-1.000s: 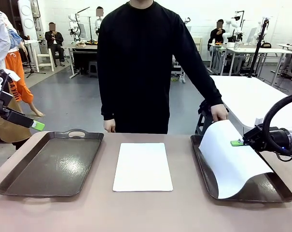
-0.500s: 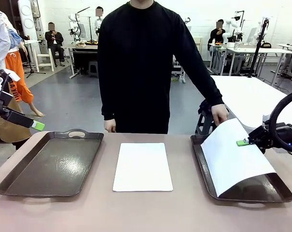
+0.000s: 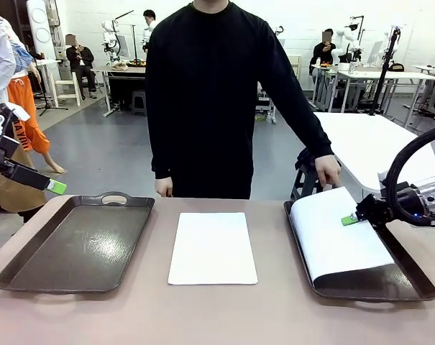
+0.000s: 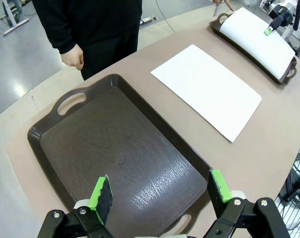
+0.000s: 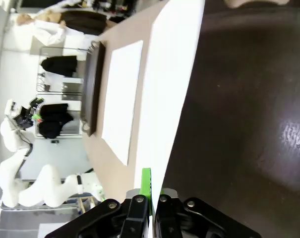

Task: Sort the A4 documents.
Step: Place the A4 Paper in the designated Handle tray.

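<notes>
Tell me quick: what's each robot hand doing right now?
Left gripper: open, holding nothing, near the left tray.
Right gripper: shut on the edge of a white A4 sheet over the right tray.

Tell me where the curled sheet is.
Front view, right side: the curled sheet lies over the right tray, its edge pinched by the right gripper, near the person's hand.

Left tray (image 3: 73, 244) open to reach; person's hand (image 3: 327, 171) and right gripper (image 3: 349, 221) pinching an A4 document (image 3: 332, 244) crowd the right tray (image 3: 417, 286)
</notes>
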Robot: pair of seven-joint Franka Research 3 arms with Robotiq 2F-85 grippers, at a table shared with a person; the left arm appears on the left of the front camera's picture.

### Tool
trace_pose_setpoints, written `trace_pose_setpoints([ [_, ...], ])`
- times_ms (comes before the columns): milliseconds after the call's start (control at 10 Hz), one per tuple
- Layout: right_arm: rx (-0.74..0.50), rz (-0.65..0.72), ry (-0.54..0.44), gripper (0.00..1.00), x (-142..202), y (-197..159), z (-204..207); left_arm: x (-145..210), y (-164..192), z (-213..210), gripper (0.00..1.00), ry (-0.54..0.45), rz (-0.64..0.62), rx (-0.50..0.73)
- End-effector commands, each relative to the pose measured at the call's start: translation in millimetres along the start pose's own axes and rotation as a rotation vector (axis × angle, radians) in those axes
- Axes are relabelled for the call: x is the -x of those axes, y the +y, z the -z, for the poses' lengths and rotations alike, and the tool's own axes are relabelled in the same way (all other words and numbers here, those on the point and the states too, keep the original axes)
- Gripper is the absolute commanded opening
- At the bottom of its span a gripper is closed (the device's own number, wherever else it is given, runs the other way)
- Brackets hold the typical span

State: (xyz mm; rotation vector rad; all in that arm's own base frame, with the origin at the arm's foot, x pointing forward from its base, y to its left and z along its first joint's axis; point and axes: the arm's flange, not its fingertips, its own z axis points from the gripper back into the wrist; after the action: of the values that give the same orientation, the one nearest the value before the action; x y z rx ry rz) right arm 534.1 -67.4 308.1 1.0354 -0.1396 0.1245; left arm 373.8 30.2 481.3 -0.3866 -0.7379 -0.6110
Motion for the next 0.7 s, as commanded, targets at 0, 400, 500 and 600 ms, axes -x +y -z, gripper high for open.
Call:
trace_pose_setpoints([
  [0,0.099,0.019,0.06,0.01,7.7,3.4,-9.4,2.8,3.2,0.9,1.0,-0.009,0.015,0.015],
  [400,0.262,0.032,0.032,0.01,7.3,-0.9,-20.5,2.8,3.2,0.9,1.0,-0.009,0.015,0.015],
  [500,0.298,0.034,0.017,0.01,6.0,-1.6,-19.7,2.8,3.2,0.9,1.0,-0.009,0.015,0.015],
  [600,0.318,0.036,0.017,0.01,4.9,-2.4,-19.0,2.8,3.2,0.9,1.0,-0.009,0.015,0.015],
])
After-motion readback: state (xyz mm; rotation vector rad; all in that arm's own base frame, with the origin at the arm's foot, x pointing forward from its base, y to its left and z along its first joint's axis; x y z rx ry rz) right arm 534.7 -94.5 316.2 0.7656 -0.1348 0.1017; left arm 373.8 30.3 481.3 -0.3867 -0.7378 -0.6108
